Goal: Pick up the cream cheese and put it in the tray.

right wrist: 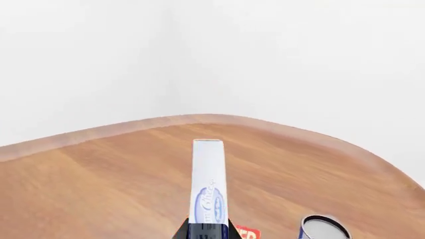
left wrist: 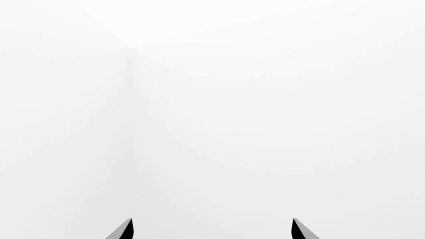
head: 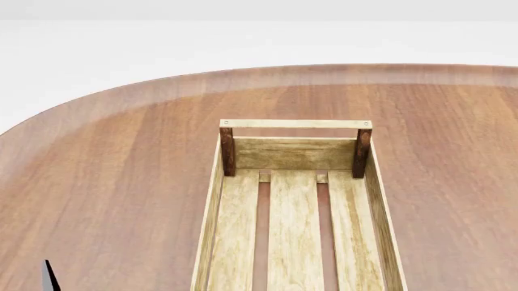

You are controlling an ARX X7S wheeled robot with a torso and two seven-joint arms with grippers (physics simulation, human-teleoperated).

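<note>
In the right wrist view my right gripper (right wrist: 210, 231) is shut on the cream cheese (right wrist: 209, 181), a flat white box with a blue oval logo, held edge-on above the wooden table. The right gripper and the box are out of the head view. The tray (head: 235, 153), a light slatted wooden crate with dark brown corner posts and a rail handle, lies on the table in the middle of the head view and holds nothing that shows. My left gripper (left wrist: 212, 230) is open and empty, facing white wall; one fingertip (head: 50, 276) shows at the head view's lower left.
The round brown table (head: 121, 157) carries the tray. In the right wrist view a red-orange butter box (right wrist: 246, 232) and the top of a blue can (right wrist: 324, 228) show below the held box. White walls lie beyond the table's far edge.
</note>
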